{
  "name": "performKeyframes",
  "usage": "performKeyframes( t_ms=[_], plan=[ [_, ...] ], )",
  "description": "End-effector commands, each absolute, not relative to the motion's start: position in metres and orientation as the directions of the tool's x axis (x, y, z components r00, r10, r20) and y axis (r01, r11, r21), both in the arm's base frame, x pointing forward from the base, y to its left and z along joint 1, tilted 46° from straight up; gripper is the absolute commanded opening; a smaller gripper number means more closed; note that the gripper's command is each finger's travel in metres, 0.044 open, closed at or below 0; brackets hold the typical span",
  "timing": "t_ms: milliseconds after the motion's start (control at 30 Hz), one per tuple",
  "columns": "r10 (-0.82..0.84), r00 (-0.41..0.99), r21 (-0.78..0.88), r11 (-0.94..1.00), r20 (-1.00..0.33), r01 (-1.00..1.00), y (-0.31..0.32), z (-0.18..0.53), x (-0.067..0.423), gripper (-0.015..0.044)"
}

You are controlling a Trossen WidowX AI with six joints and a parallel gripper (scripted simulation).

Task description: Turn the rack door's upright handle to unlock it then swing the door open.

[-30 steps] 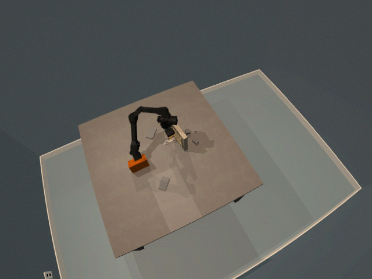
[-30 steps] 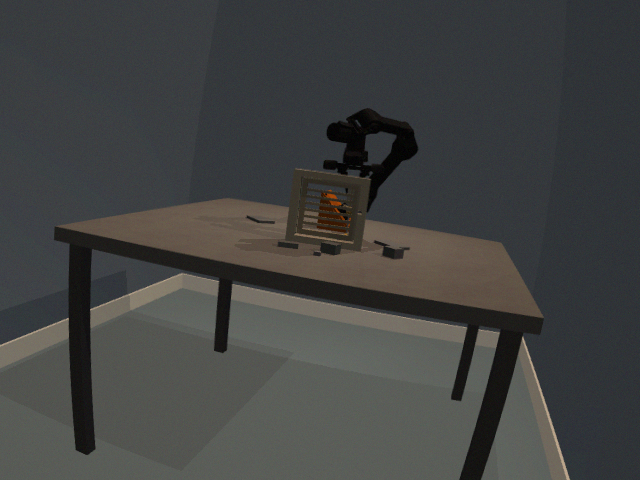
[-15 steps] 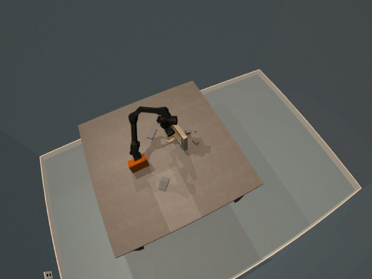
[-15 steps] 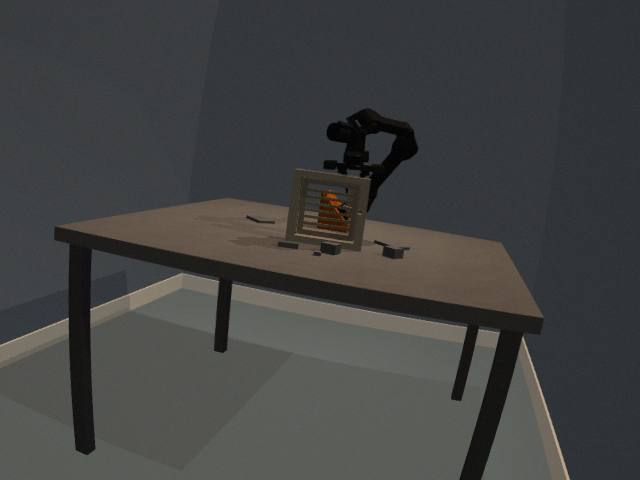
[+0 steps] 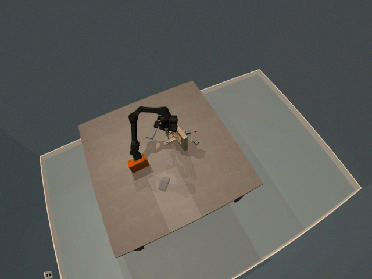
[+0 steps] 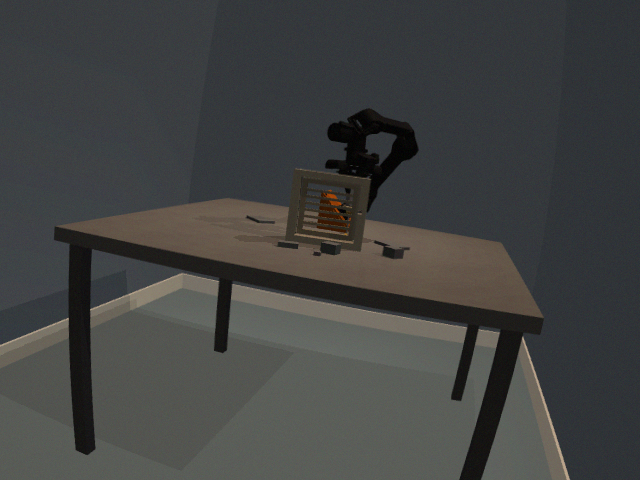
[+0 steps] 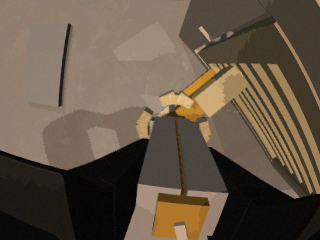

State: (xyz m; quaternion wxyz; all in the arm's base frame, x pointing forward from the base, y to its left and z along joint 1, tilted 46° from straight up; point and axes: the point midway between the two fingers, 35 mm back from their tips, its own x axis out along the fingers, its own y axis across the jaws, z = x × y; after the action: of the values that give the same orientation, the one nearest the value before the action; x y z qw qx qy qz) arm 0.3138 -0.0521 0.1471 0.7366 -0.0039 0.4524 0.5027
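The rack's cream frame (image 5: 184, 143) (image 6: 293, 206) stands upright on the table. Its slatted door (image 5: 178, 137) lies within or close to the frame; any small opening cannot be told. In the wrist view the slats are at the right. The upright handle (image 7: 162, 160), with two grey halves, a narrow slit and an orange block, stands in front of the door. Orange and cream bars run from it toward the door at slightly different angles. My gripper (image 7: 175, 151) (image 5: 168, 133) points down, shut on the handle, a black finger at each side. Its fingertips are hidden behind the frame in the exterior view.
A flat grey slab (image 5: 164, 183) lies near the orange arm base (image 5: 138, 164). A grey block (image 5: 188, 131) (image 6: 330, 248) and a thin grey piece (image 5: 195, 141) (image 6: 287, 244) lie behind the rack. Another grey block (image 6: 392, 252) is beside it. A flat grey piece (image 7: 45, 65) shows in the wrist view.
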Motion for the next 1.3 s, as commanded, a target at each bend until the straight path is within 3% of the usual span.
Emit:
performKeyframes(
  t_ms=[0, 300, 600, 1267],
  plan=[
    [0.726, 0.073, 0.334, 0.401, -0.684, -0.853, -0.0516, 0.1469, 0.3137, 0.0028],
    [0.714, 0.065, 0.023, 0.112, -0.697, -0.993, -0.0512, 0.1473, 0.3140, 0.0028],
    [0.703, 0.056, -0.276, -0.203, -0.709, -0.940, -0.0508, 0.1477, 0.3144, 0.0028],
    [0.702, 0.056, -0.296, -0.226, -0.710, -0.928, -0.0508, 0.1478, 0.3144, 0.0028]
  ],
)
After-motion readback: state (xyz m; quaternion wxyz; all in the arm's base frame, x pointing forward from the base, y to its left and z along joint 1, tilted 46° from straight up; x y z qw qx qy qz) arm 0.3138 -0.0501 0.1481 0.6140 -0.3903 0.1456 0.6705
